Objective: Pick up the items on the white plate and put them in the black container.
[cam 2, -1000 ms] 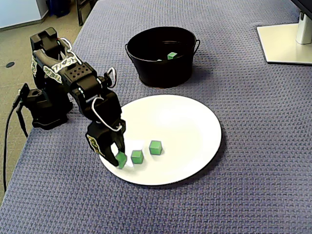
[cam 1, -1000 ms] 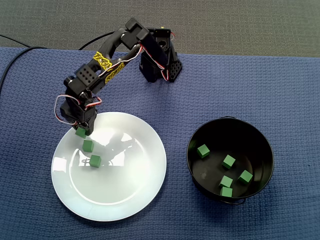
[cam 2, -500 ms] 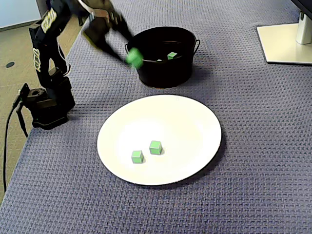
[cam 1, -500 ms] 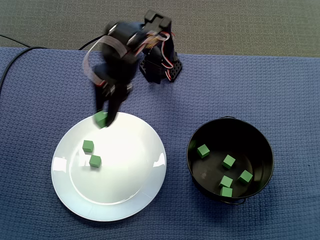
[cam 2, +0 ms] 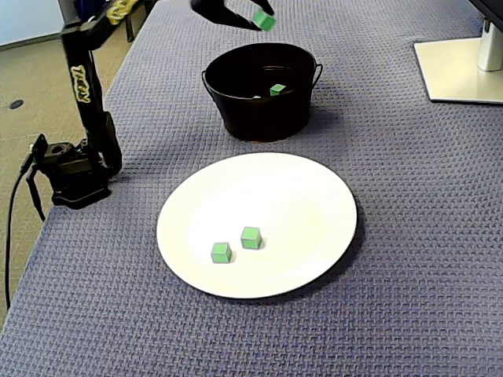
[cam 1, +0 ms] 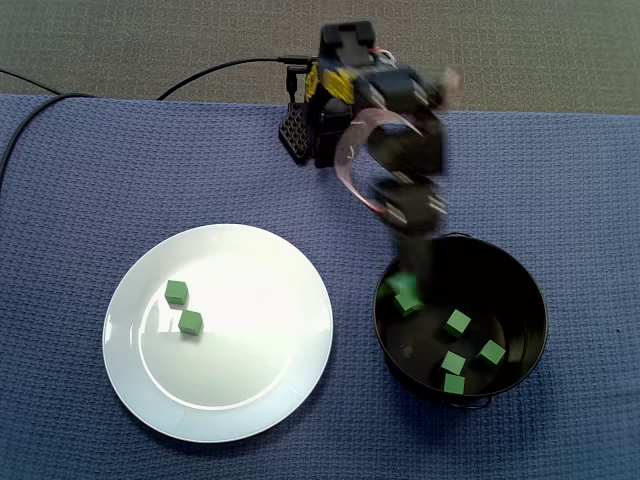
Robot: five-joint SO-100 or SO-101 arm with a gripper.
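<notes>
The blue woven cloth (cam 1: 80, 200) fills most of both fixed views. On it, the white round plate (cam 1: 250, 370) sits at lower left of the top-down fixed view and the black round container (cam 1: 543, 330) at lower right, the 2 apart.

The black jointed arm (cam 1: 395, 130) reaches down from top centre, smeared by motion. Its gripper (cam 2: 259, 20) is clamped on 1 small green cube (cam 2: 264, 20).

What matters for the release is where that cube sits against the container's rim. In the top-down view the gripper's tip lies just inside the rim's left edge, not over the middle. We judge a drop here would land inside, but close to the wall.

The side-on fixed view, near its top edge, shows the cube held clear above the container's mouth, a height the top-down view cannot give. The top-down view best shows the contents. 4 loose green cubes (cam 1: 458, 322) lie in the container, and blurred green under the gripper may be a 5th or the held one.

2 green cubes on the plate (cam 1: 176, 292) remain near its left side.
</notes>
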